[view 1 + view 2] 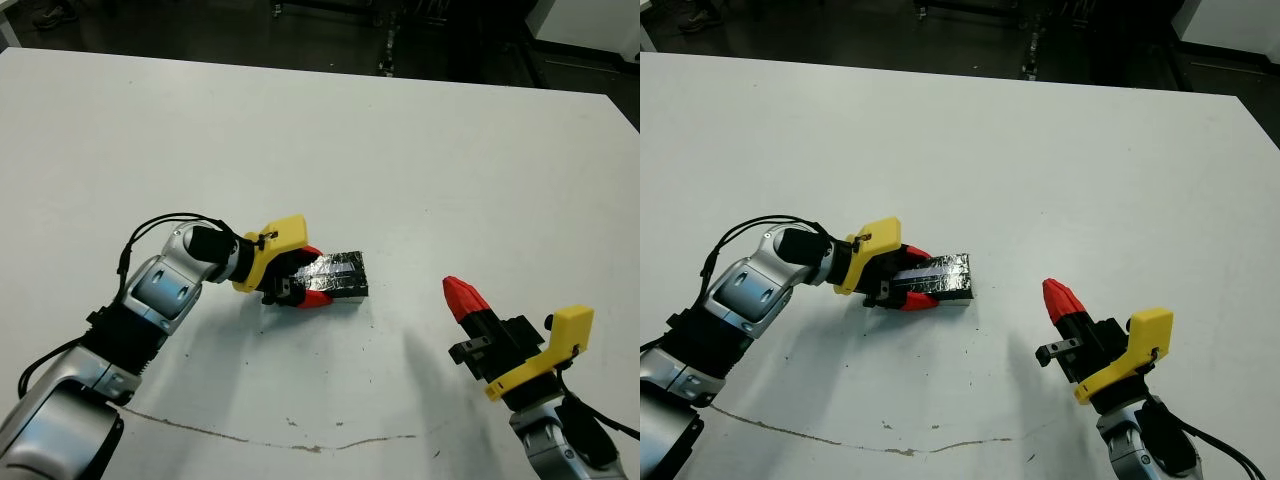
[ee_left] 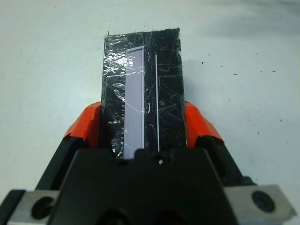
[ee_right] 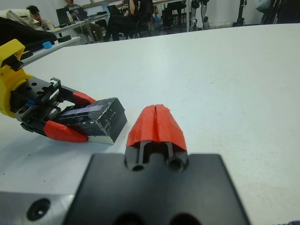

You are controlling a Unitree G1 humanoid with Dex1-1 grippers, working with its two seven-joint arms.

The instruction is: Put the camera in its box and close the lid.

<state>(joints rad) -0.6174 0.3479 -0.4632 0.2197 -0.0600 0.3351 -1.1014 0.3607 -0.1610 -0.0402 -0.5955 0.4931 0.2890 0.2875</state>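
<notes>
Left wrist view shows the left gripper [image 2: 143, 136] clamped across the box [image 2: 142, 89] with its crinkled lid [image 1: 335, 266] already on, mid-bench; the right gripper [image 1: 462, 296] hangs clenched, empty; next, probably release carefully.

From my station I can't see the camera at all, and the box [image 1: 345, 291] shows only as a pale strip under the crinkled black lid [image 2: 143, 89], whose near end disappears beneath the black body of the left gripper [image 1: 305, 283] in the left wrist view. The right gripper [image 3: 156, 124] has its fingers pressed together, but its own black body blocks their roots (the picture's bottom edge cuts that body off too). Both arms run out of the head views, and the people beyond the table are too small and blurred to make out.
</notes>
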